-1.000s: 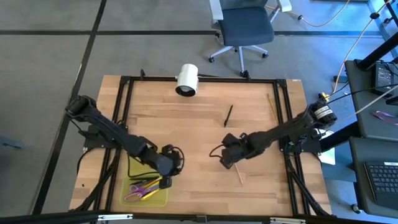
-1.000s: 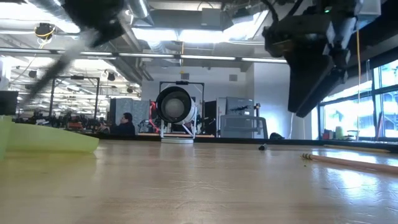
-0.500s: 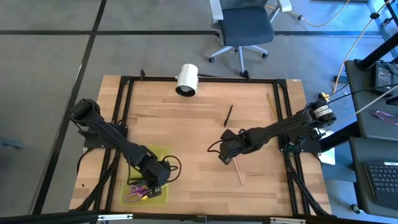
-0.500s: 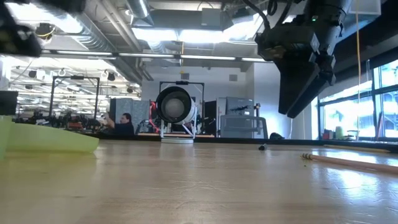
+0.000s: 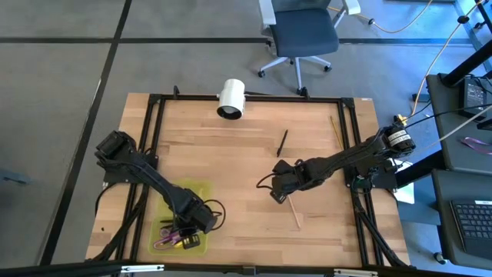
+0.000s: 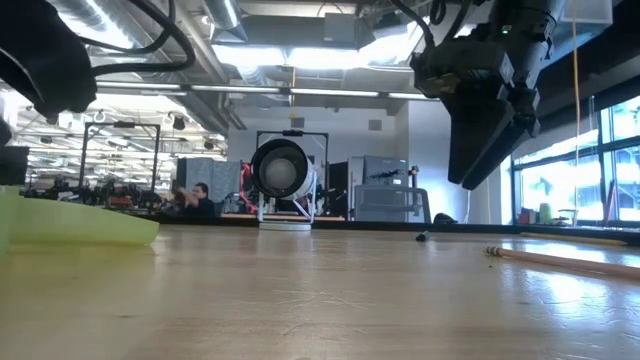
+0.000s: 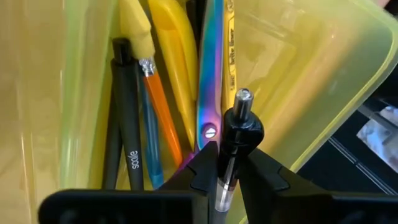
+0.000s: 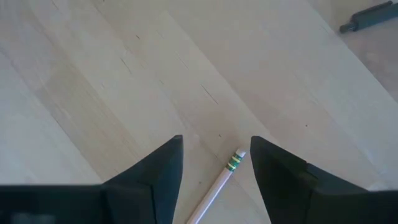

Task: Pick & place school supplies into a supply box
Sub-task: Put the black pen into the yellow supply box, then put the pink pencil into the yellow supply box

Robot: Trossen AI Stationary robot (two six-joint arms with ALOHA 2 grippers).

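Between the fingers of the left gripper (image 7: 217, 180) a black pen (image 7: 233, 146) is pinched, its silver-tipped end sticking out past the fingertips; the jaws stand almost together, closed on its barrel. Just beyond the pen tip lies the supply box (image 7: 298, 93), a translucent yellow-green case. In it, side by side, lie scissors (image 7: 210, 81) with iridescent blades, an orange pencil (image 7: 160, 112), a black pen marked "scale" (image 7: 127, 124) and yellow pieces. In the high view this gripper (image 5: 192, 223) hangs over the box (image 5: 201, 188) at the table's near left corner.

The right gripper (image 8: 214, 165) has its jaws apart, holding nothing. A wooden pencil (image 8: 214, 183) lies on the table (image 8: 124, 74) between the fingers, its green-banded eraser end just ahead of them. Farther off lies a black pen (image 5: 283, 142).
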